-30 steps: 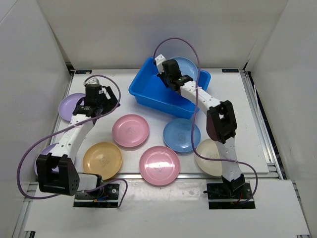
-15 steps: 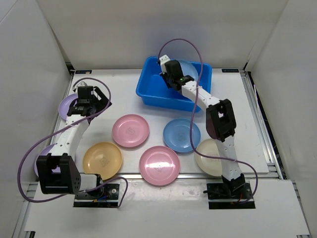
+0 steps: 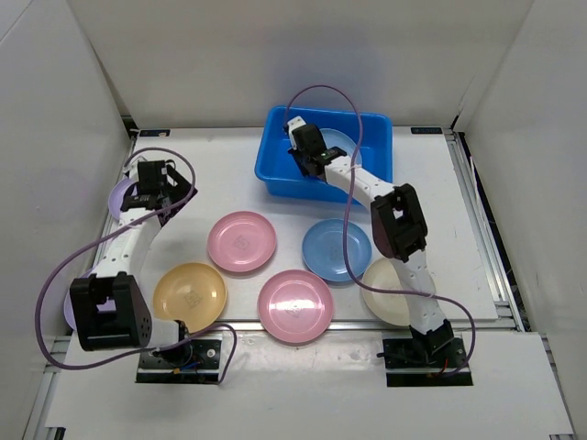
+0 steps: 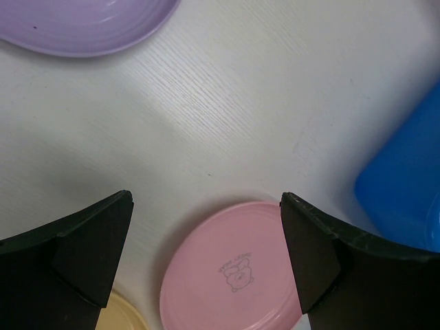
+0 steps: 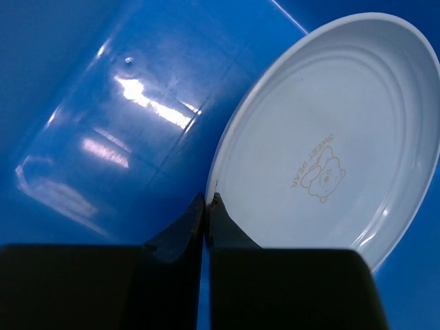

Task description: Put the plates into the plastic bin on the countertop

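Since a second ago the bin (image 3: 275, 179) has swung round square to the countertop (image 4: 227, 103), my right arm has pushed deeper into it, and my left arm has swept out toward the lilac plate (image 4: 82, 27).

Right gripper (image 5: 206, 203): fingers pressed together, and as far as I can judge pinching the rim of the light-blue plate (image 5: 323, 151). That plate is inside the bin, tilted, not lying flat on the floor.

Left gripper (image 4: 205, 201): fingers wide apart, nothing held, hanging over bare countertop. A pink plate (image 4: 237, 268) shows below the gap and the lilac plate sits at the far edge of my view.

What could go wrong from here:
- If I let go at this tilt, the plate may prop against the wall and eat the room the others need.
- If I lean on the bin it could skate again, because it looks light.
- If I pull out before the fingers part, the plate comes back out with me.
- On the left, a shallow rim on a slick top could skid away from a closing pinch.
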